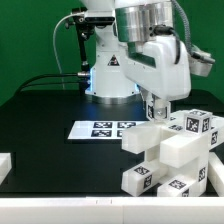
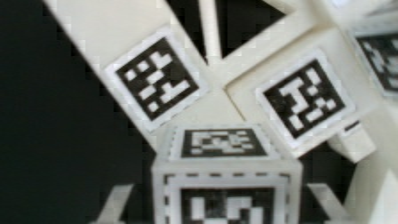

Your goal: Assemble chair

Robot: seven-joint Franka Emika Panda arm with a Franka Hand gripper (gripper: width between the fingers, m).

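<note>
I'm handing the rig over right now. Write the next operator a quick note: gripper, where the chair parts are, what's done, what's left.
Gripper: down on the chair stack, jaws around a tagged white block; a firm hold can't be confirmed.
Chair parts: piled into one blocky cluster at the exterior view's right, beside the marker board.
Done: several pieces look joined.
Left: seat the block now under the gripper; how many parts remain isn't visible.

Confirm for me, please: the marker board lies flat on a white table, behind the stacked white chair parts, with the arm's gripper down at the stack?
Not quite: the table is black, not white, as the exterior view shows. The rest stands: the marker board lies flat behind the stacked white chair parts, and the gripper is down at the stack.
</note>
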